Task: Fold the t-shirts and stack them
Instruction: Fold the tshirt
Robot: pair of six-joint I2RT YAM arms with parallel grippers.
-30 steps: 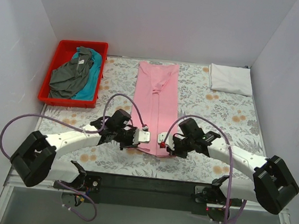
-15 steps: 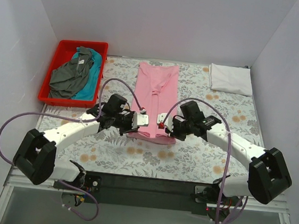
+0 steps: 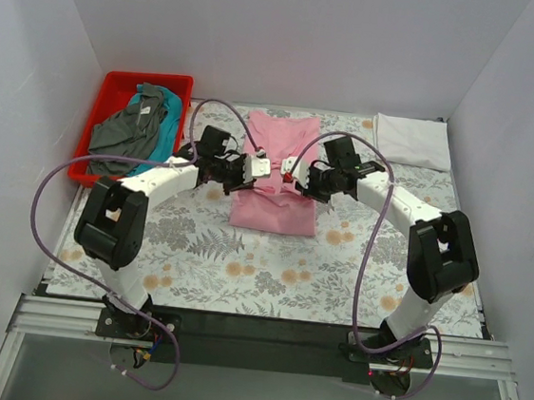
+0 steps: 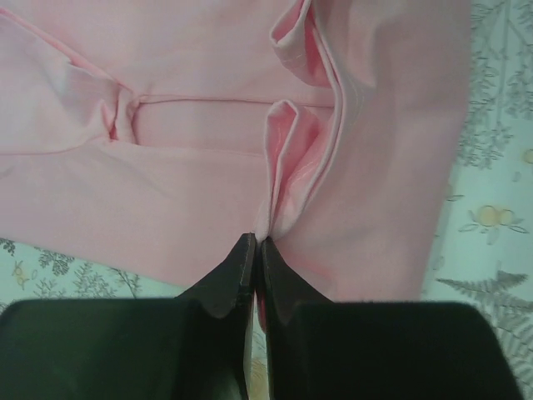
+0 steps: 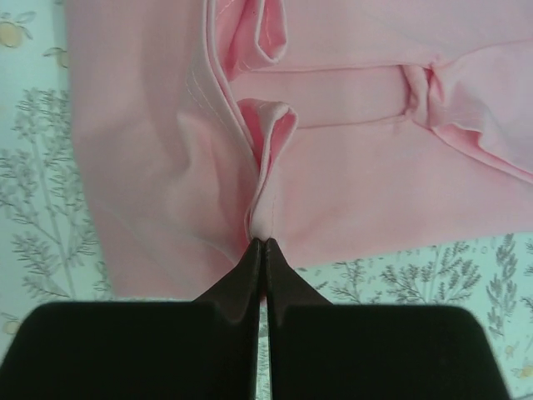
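Observation:
The light pink t-shirt [image 3: 274, 201] lies on the floral tablecloth [image 3: 240, 274] at centre back, its near hem lifted and carried back over its upper part. My left gripper [image 3: 263, 166] is shut on a pinch of that pink hem [image 4: 283, 208]. My right gripper [image 3: 289, 171] is shut on the hem too [image 5: 265, 200]. The two grippers are close together above the shirt's middle. A folded white t-shirt [image 3: 412, 142] lies at the back right. A dark grey t-shirt [image 3: 126, 135] and a teal t-shirt [image 3: 160, 155] lie crumpled in the red bin [image 3: 117, 82].
The red bin stands at the back left against the wall. White walls close in the table on three sides. The arms' cables [image 3: 365, 268] loop over the near half of the tablecloth.
Both grippers have moved away from the near edge toward the back, carrying the pink shirt's near hem with them. The shirt has gone from a long strip to about three quarters of its length.

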